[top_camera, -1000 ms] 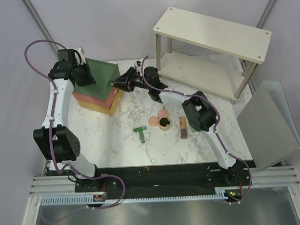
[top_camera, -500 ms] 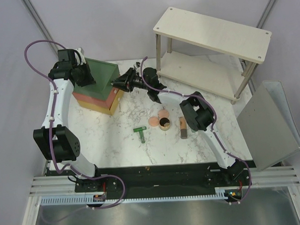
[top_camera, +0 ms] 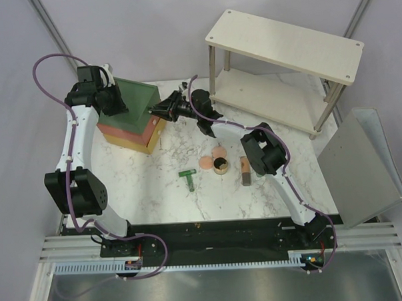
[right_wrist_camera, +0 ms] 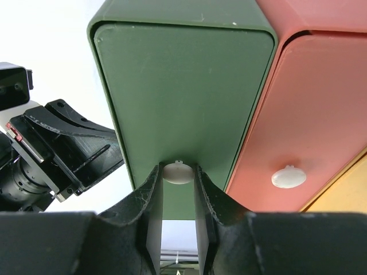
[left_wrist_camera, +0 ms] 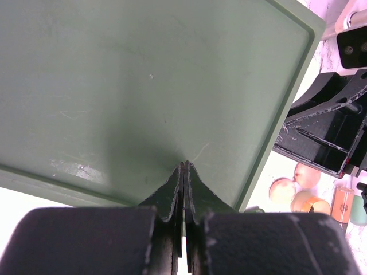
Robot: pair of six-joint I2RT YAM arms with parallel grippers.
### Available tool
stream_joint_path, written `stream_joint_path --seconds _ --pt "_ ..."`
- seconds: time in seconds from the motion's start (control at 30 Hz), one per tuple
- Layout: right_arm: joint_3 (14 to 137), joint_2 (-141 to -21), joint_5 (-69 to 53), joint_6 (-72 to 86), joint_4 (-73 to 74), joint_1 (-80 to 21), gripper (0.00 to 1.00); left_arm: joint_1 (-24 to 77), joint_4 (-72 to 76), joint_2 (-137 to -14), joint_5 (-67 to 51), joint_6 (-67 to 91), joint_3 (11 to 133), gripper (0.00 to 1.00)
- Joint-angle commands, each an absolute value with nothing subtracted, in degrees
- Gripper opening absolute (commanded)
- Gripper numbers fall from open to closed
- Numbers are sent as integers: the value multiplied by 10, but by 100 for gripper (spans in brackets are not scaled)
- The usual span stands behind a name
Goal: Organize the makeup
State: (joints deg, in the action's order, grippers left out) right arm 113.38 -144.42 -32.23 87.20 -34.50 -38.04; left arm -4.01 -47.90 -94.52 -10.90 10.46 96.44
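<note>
A drawer box [top_camera: 130,123] stands at the left of the marble worktop [top_camera: 156,196]. It is stacked green on top, orange-red in the middle and yellow at the bottom.

The left end effector [left_wrist_camera: 184,166] is closed with nothing between its fingers, which are pressed flat together. It is over the green top of the box near the middle. Whether the tips touch the surface cannot be told.

The right end effector [right_wrist_camera: 178,171] reaches in from the right to the front of the green drawer [right_wrist_camera: 183,86]. Its two fingers are clamped on either side of that drawer's white knob [right_wrist_camera: 178,173]. The orange-red drawer [right_wrist_camera: 312,109] beside it has its own white knob [right_wrist_camera: 288,177], which is untouched, and a corner of the yellow drawer [right_wrist_camera: 347,197] shows beyond.

The makeup lies loose on the worktop, near the middle and well apart from the box. Two pink discs [top_camera: 207,162] sit just beside a round gold pot [top_camera: 221,166]. The orange-brown tube [top_camera: 244,171] lies to the right of the pot and the dark green T-shaped tool [top_camera: 188,178] to its left. A sliver of the mint-green case [left_wrist_camera: 360,211] shows at the edge of the left wrist view, next to the tube.

A two-tier wooden shelf [top_camera: 283,37] stands at the far right of the worktop. A grey metal panel [top_camera: 362,167] leans beside it.
</note>
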Motion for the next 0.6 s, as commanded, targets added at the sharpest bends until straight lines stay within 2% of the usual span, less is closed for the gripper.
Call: stream_joint_path --seconds 0.0,0.57 --pt "1158 -1454 -313 865 -345 -381 0 -40 -494 -952 -118 113 962 2" --pt "908 -1277 -354 773 -355 -325 0 -40 -493 -966 -122 114 962 2"
